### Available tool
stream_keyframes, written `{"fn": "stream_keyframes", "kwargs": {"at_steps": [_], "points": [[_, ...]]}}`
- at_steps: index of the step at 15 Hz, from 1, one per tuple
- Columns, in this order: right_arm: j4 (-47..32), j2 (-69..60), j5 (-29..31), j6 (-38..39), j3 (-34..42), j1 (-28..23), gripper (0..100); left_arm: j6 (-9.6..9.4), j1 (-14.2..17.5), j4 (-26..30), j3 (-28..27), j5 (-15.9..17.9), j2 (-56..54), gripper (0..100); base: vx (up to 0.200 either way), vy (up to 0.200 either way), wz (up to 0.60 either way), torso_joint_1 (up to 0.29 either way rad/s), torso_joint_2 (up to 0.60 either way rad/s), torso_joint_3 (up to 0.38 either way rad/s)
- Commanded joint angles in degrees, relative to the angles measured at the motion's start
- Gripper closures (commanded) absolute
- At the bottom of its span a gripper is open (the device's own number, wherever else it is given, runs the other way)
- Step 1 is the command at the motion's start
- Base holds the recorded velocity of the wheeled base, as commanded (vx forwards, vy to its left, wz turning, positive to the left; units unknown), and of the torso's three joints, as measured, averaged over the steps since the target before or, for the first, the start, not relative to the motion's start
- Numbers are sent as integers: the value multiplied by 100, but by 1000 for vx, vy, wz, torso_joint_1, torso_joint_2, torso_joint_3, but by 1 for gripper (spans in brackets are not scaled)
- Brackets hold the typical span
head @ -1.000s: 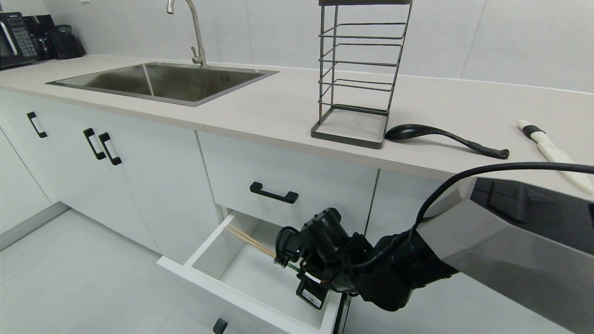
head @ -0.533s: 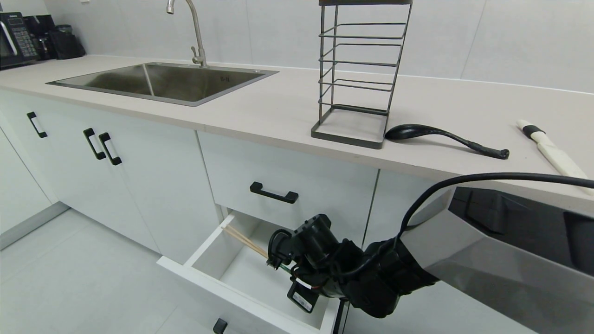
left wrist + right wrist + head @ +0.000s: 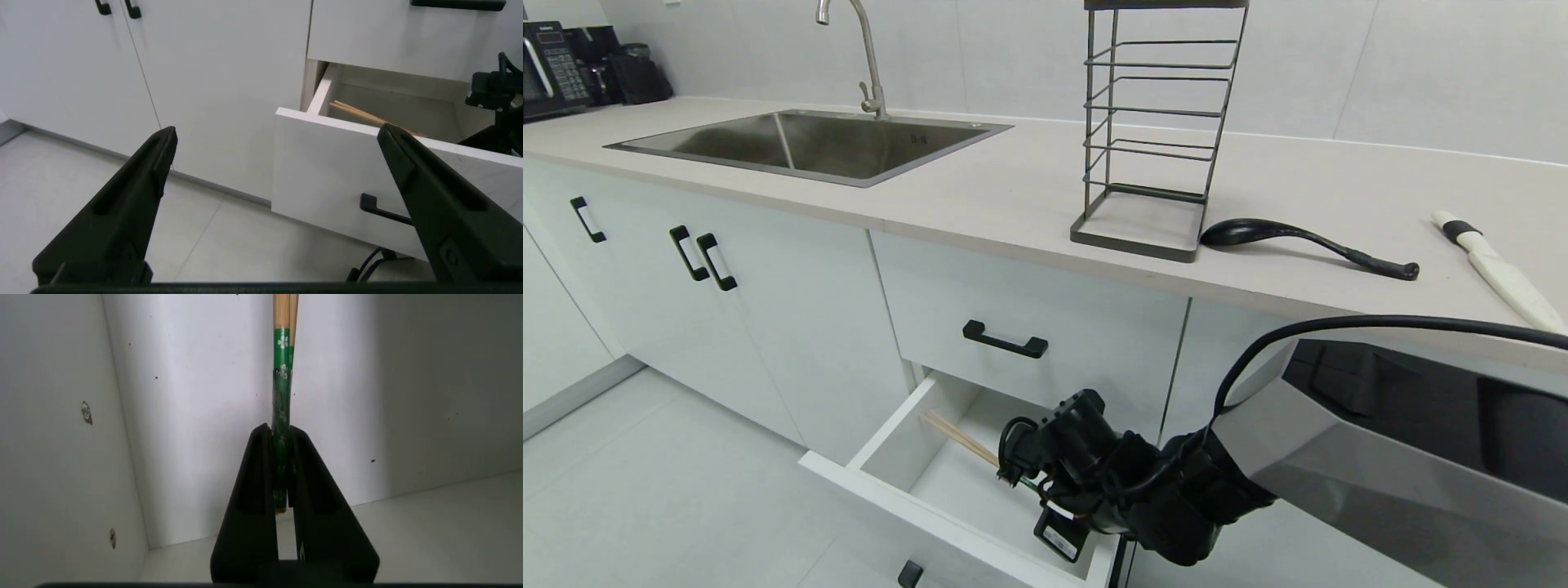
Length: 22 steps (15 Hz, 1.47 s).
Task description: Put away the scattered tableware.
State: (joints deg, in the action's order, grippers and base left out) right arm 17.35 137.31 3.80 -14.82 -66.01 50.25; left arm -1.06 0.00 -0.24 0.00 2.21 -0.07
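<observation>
A pair of wooden chopsticks [image 3: 960, 437] with green ends slants inside the open white drawer [image 3: 882, 482] below the counter. My right gripper [image 3: 1013, 472] is shut on their green ends [image 3: 283, 384], inside the drawer [image 3: 188, 416] and close to its right side wall. My left gripper [image 3: 276, 139] hangs open and holds nothing, out in front of the drawer front [image 3: 368, 180], where the chopsticks [image 3: 368, 117] show over the rim. On the counter lie a black ladle [image 3: 1298, 241] and a white knife [image 3: 1494, 269].
A black wire rack [image 3: 1152, 131] stands on the counter beside the ladle. The steel sink [image 3: 809, 143] with its tap is at the left. A shut drawer with a black handle [image 3: 1005, 339] sits just above the open one. Cabinet doors and bare floor lie to the left.
My right arm has sunk a little lower into the drawer, carrying the chopsticks down with it. The ladle and knife have not moved.
</observation>
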Motion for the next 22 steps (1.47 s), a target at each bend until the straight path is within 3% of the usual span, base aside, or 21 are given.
{"fn": "stream_keyframes", "kwargs": {"at_steps": [1, 9, 10, 18, 22], "points": [[14, 138, -2, -3, -96, 11, 100, 1, 0, -2, 0, -1, 7, 0, 0, 0, 0, 0, 0, 0], [-38, 269, 6, -29, -149, 73, 100, 1, 0, -2, 0, -1, 7, 0, 0, 0, 0, 0, 0, 0], [-56, 278, 6, -47, -149, 90, 0, 1, 0, -2, 0, -1, 7, 0, 0, 0, 0, 0, 0, 0], [-153, -495, -29, -21, -26, 134, 0, 1, 0, -2, 0, -1, 7, 0, 0, 0, 0, 0, 0, 0], [-109, -1418, -11, -3, 528, 310, 0, 1, 0, -2, 0, -1, 7, 0, 0, 0, 0, 0, 0, 0]]}}
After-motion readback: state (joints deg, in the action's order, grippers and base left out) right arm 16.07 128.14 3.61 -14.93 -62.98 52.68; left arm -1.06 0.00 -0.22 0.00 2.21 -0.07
